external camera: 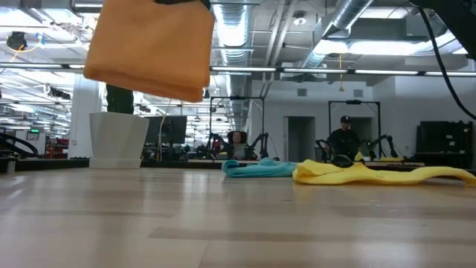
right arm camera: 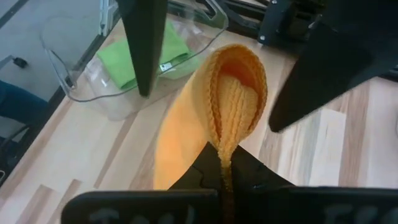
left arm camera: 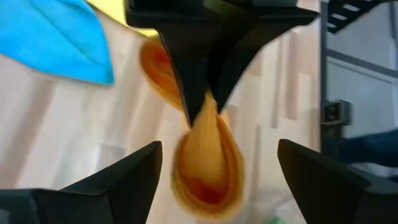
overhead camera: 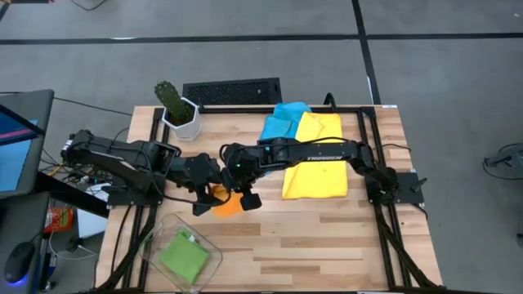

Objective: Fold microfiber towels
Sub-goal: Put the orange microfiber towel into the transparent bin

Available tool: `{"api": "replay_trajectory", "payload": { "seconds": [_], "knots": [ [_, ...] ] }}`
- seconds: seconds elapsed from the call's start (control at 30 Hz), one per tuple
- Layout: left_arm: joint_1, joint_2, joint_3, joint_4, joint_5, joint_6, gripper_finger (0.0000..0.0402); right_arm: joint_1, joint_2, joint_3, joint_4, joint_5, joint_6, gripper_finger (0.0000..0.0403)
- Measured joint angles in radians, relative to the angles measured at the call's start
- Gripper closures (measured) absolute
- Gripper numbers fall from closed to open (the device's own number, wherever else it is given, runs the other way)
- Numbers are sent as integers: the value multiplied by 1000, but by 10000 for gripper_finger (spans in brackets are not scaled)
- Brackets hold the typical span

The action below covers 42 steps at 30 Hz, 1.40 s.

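The right gripper (right arm camera: 225,163) is pinched tight on the top edge of the orange towel (right arm camera: 214,118), which hangs folded beneath it clear of the table (overhead camera: 327,237); the towel's long axis runs downward from the pinched edge, and its doubled layers belly out into a loop below the fingertips; in the low view the orange towel (external camera: 149,46) hangs as a flat panel above the wood, its lower edge roughly level. The left gripper (left arm camera: 217,168) faces it from just beside, jaws spread wide on either side of the hanging loop, holding nothing. Beyond the right gripper, on the side away from its arm, sits a clear plastic bin (overhead camera: 155,237); inside it lies the green towel (overhead camera: 184,255), folded flat. Back along the right arm, the yellow towel (overhead camera: 315,167) lies spread on the table, its long axis running away from the table's front edge, with the light blue towel (overhead camera: 282,121) crumpled against its far corner; a cactus in a white pot (overhead camera: 180,114) stands at the table's far left corner.
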Motion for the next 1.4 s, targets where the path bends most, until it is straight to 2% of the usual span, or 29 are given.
{"api": "replay_trajectory", "payload": {
  "seconds": [0.1,0.27,0.33,0.47,0.53,0.67,0.87,1.13,1.4],
  "knots": [
    [7,-16,25,3,81,3,90,3,0,5,6,-3,-32,381],
    [10,-6,48,23,113,122,90,23,0,5,79,-23,-85,381],
    [23,2,47,23,138,121,90,26,-1,6,65,-22,-81,381],
    [38,-6,42,-6,253,70,90,18,0,6,-17,-20,-79,381],
    [35,-15,38,-58,237,68,90,12,0,5,-36,-21,-79,381],
    [36,-17,40,-47,175,94,90,8,0,5,-27,-27,-82,381],
    [43,34,40,-2,204,130,90,27,0,5,-5,-51,-85,381],
    [56,75,39,1,222,150,90,26,0,3,-78,-61,-101,381],
    [94,52,83,-35,433,72,90,25,0,3,-166,-75,-159,381]
  ]
}}
